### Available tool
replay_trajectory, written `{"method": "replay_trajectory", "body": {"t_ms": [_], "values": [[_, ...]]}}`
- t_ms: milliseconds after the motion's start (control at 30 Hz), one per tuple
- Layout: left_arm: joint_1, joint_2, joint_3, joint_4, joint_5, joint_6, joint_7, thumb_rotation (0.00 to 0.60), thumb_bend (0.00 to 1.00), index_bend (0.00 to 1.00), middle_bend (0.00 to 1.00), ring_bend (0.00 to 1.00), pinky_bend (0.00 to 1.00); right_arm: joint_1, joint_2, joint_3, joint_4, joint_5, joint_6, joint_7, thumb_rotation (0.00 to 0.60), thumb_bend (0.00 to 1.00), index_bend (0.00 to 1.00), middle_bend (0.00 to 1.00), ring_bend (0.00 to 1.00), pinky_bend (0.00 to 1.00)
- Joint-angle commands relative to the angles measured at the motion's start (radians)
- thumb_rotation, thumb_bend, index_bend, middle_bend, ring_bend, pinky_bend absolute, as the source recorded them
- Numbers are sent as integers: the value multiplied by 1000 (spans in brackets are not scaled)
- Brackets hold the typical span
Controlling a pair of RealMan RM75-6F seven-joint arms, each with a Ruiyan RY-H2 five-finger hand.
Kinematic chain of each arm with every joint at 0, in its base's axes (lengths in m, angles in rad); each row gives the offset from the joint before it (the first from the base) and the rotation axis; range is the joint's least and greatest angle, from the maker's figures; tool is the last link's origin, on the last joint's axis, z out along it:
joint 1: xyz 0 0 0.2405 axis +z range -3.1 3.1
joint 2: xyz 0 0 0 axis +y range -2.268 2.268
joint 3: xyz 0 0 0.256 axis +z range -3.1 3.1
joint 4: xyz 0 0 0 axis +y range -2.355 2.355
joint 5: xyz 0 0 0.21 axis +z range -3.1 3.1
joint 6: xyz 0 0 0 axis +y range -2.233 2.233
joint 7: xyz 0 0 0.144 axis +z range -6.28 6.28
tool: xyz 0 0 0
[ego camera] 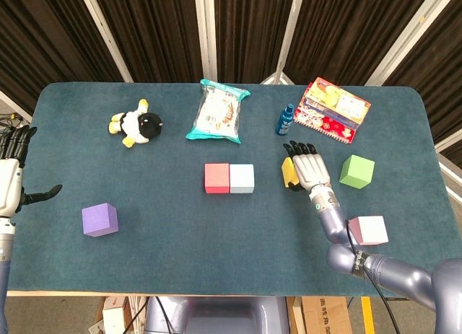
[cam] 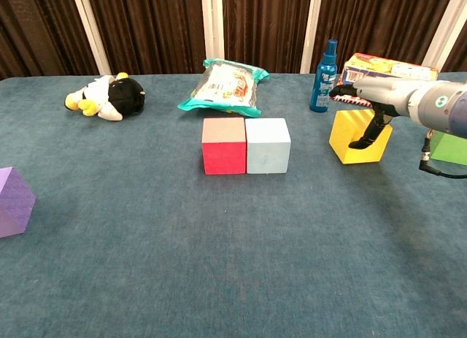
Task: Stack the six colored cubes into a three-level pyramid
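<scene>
A dark teal cloth covers the table (ego camera: 144, 262), and behind it hang dark curtains with pale poles. The right hand (ego camera: 309, 166) touches the yellow cube (cam: 356, 137), right of the red cube (ego camera: 216, 178) and pale blue cube (ego camera: 242, 178), which touch. The left hand (ego camera: 13, 168) is spread empty at the table's edge.
</scene>
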Motion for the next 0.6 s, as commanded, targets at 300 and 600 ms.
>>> {"method": "replay_trajectory", "body": {"t_ms": [300, 600], "values": [[0, -3, -1, 4, -6, -13, 2, 600, 123, 0, 21, 0, 42, 11, 21, -17, -20, 62, -3, -42, 600, 284, 0, 0, 0, 0], [0, -4, 1, -2, 1, -18, 7, 600, 123, 0, 21, 0, 42, 13, 61, -18, -52, 101, -12, -41, 600, 338, 0, 98, 19, 0]]}}
